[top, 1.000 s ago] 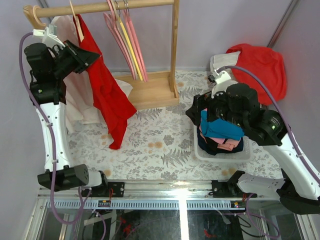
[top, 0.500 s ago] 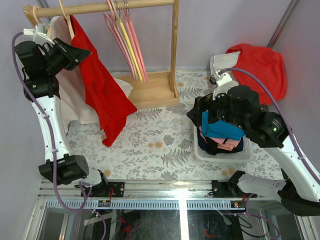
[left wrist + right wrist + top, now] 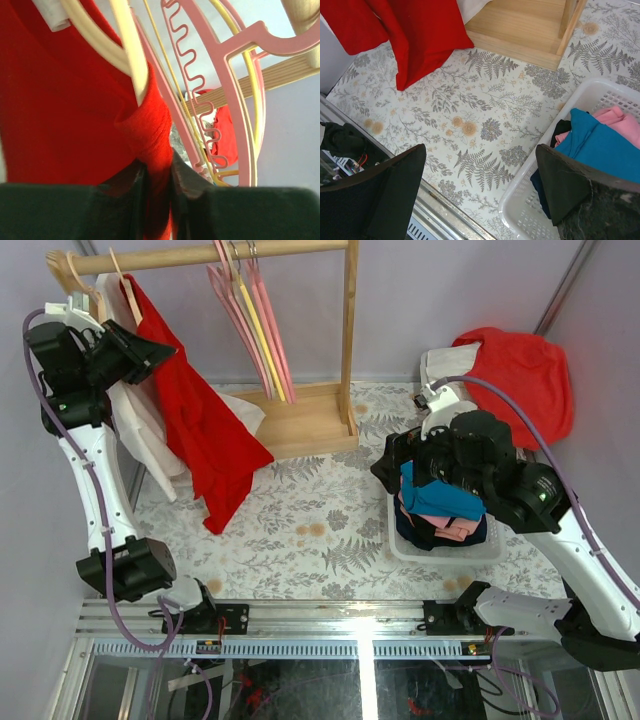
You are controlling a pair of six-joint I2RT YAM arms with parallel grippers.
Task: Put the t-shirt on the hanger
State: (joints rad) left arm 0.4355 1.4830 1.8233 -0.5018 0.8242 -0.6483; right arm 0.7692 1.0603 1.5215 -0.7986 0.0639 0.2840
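Since a second ago the left arm (image 3: 95, 470) has swung toward the end of the wooden rail (image 3: 200, 254), and the hanger (image 3: 125, 295) has slid along the rail with it. The t-shirt (image 3: 200, 430) went along too, its lower tip now resting a little nearer that arm on the surface (image 3: 300, 490).

The left jaws are pressed together on a fold of the red t-shirt, which bunches up out of them. Right above the jaws, the pale tip of the hanger pokes into that same fold. Up and to one side of them sits the white collar label (image 3: 52, 15). On the other side hang the pink hangers (image 3: 240, 47). The rest of the t-shirt drapes down from the hanger, in front of a white garment (image 3: 135, 430).

The right jaws are spread wide with nothing between them. One finger hangs above the white basket (image 3: 520, 200) of teal (image 3: 600, 145) and pink (image 3: 620, 120) clothes, the other above the near edge of the surface. A red-orange garment (image 3: 520, 370) lies well behind them.
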